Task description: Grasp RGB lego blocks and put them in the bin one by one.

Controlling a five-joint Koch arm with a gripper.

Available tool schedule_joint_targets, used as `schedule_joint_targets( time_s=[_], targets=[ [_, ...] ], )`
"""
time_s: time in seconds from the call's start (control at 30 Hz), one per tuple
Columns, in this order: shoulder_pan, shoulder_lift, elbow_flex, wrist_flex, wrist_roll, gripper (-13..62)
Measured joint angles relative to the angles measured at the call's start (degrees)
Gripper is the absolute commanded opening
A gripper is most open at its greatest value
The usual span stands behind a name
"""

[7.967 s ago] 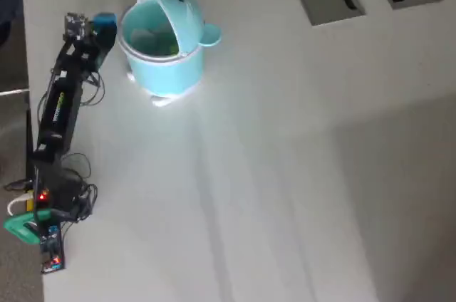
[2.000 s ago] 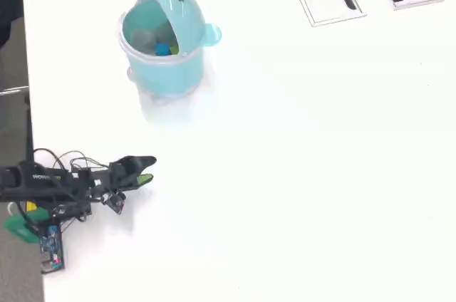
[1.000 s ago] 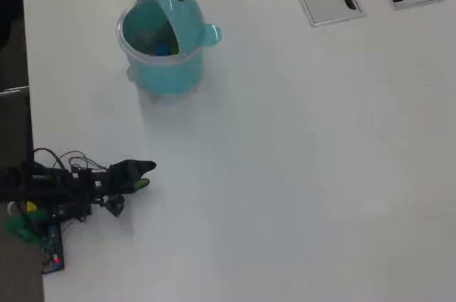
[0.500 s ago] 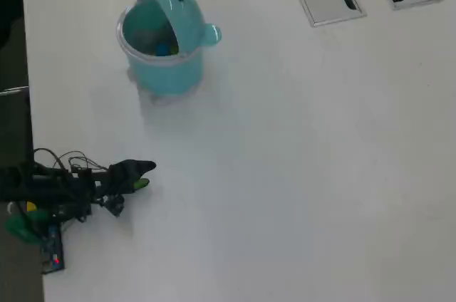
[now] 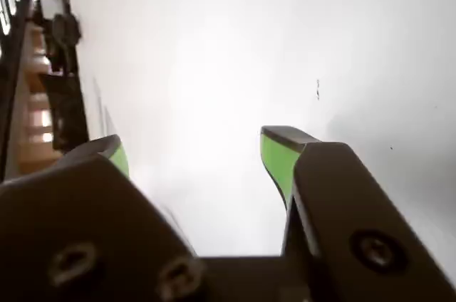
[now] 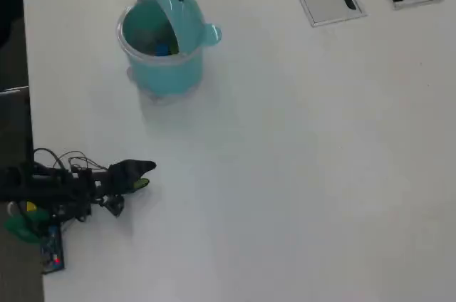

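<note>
Teal bin (image 6: 165, 74) already holds blue and green blocks (image 6: 163, 48); we see the gripper (image 5: 196, 151) partly open and empty, so a further grasp would likely close on bare table (image 6: 299, 174).

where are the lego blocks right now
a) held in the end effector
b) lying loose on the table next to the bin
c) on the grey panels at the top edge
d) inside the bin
d: in the overhead view a blue block shows inside the open bin, with a hint of green beside it, while the white table holds no loose blocks and the end effector is open with nothing between its pads in the wrist view.
</note>
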Motion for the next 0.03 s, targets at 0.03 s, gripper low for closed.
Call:
schedule_joint_targets(
  time_s=[0.03],
  targets=[
    [0.00,0.00,0.00,0.00,0.00,34.6]
  ],
)
